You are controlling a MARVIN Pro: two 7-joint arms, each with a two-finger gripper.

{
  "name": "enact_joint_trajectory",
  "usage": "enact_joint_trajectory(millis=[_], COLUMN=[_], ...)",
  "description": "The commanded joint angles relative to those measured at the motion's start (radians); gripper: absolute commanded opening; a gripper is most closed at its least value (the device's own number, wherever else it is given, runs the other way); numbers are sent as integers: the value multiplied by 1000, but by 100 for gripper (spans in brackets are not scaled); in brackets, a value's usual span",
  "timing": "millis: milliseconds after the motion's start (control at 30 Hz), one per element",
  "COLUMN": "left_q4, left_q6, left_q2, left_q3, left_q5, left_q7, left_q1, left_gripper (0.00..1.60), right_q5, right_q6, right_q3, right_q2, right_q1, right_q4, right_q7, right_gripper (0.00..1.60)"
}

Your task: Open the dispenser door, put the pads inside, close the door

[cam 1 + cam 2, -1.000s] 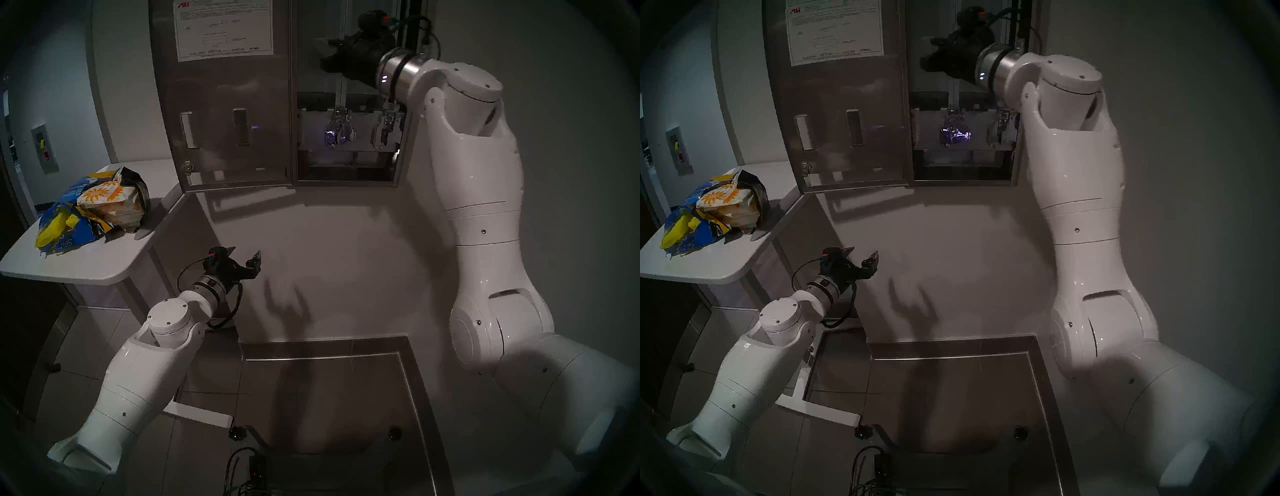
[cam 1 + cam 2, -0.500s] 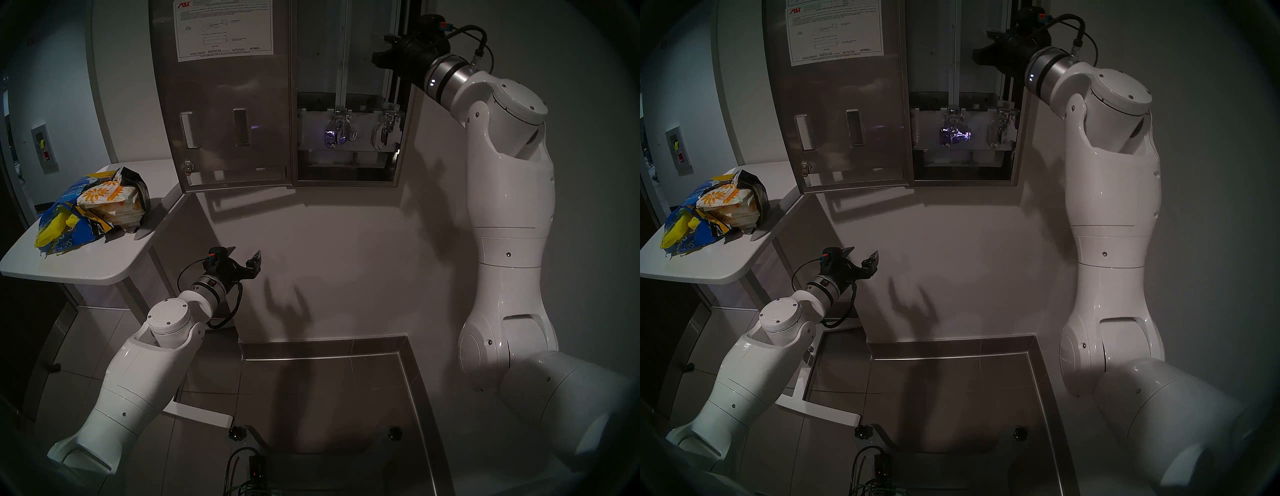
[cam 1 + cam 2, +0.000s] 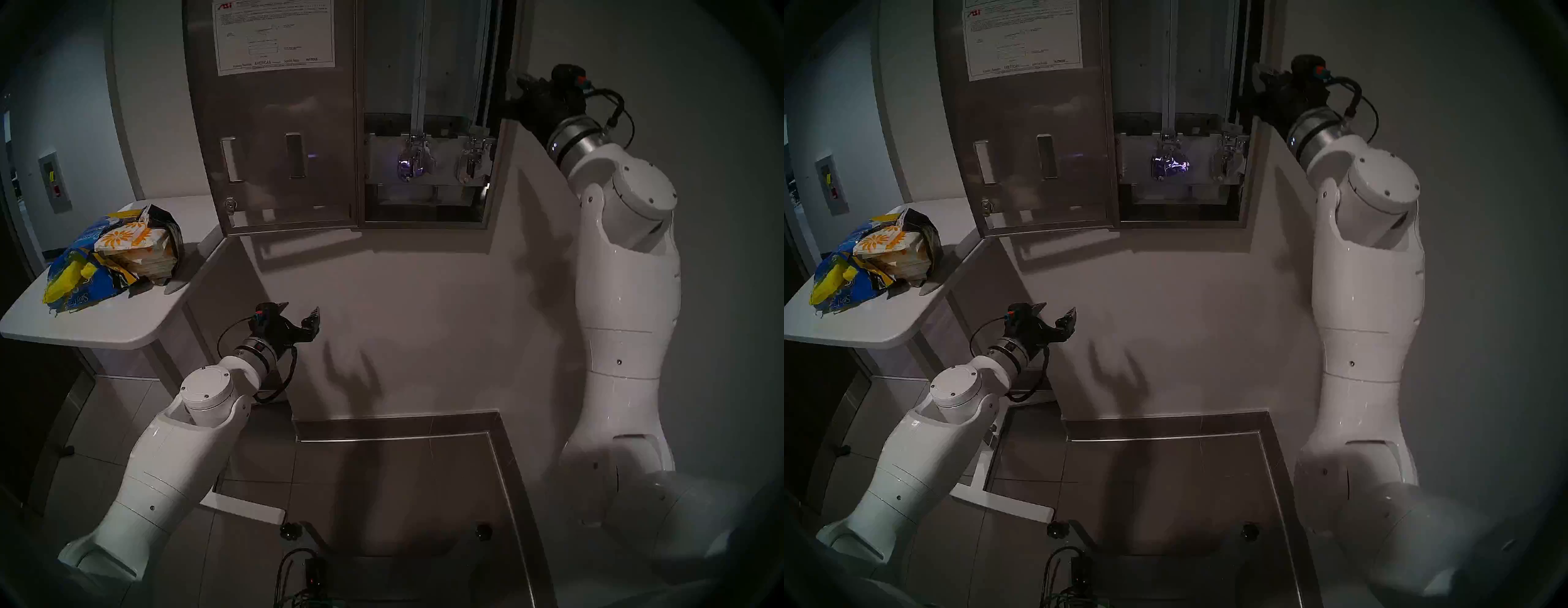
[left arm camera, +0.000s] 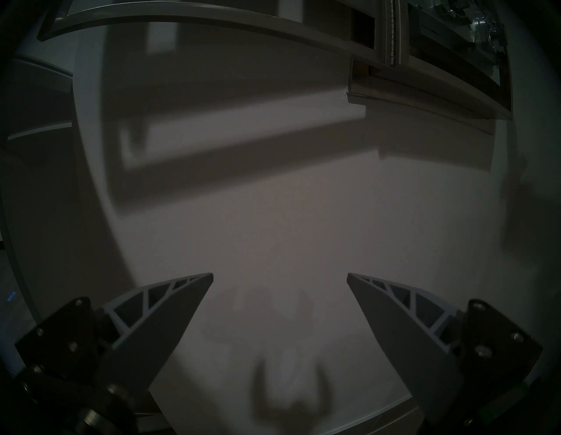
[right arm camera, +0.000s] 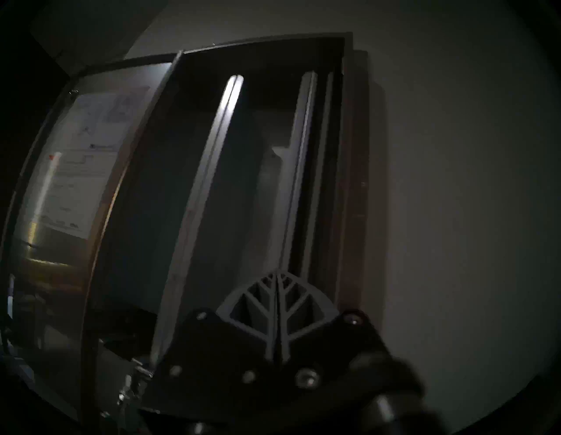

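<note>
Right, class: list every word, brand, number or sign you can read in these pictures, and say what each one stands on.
"ASI", in red: top left of the white instruction sheet on the open dispenser door.
"AMERICAN": near the bottom of that sheet; its other print is too small and blurred to read.
White lettering on the torn blue-and-yellow bag: upside down, not readable.
Nothing else readable.

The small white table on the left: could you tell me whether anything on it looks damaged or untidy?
Yes. The blue-and-yellow plastic bag on the table is torn open and crumpled, with a stack of flower-print pads spilling from its ripped side.
</note>
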Motion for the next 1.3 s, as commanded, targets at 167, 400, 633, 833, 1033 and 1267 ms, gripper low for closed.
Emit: enact_joint_trajectory(millis=[167,400,633,833,1033,1267], left_q4=[-30,-31,-31,-31,-31,-31], left_q6=[-16,-16,-17,-17,-17,-17], left_q2=[-2,-3,-3,-3,-3,-2], left_q3=[-9,-9,-9,-9,-9,-9], left_q5=[2,2,2,2,2,2], left_q7=[0,1,1,1,1,1], left_q1=[-29,-29,-29,-29,-29,-29], left_gripper=[160,160,160,160,160,160], right_q5=[-78,-92,-80,-76,-68,-59], right_q6=[-51,-38,-36,-22,-13,-7], right_q3=[45,81,94,104,106,103], right_q2=[9,-6,-31,-55,-58,-56], right_q1=[-169,-256,-304,-327,-348,-351], right_q4=[-64,-63,-60,-63,-69,-61], right_q7=[-76,-105,-111,-128,-121,-110], right_gripper=[0,72,160,160,160,160])
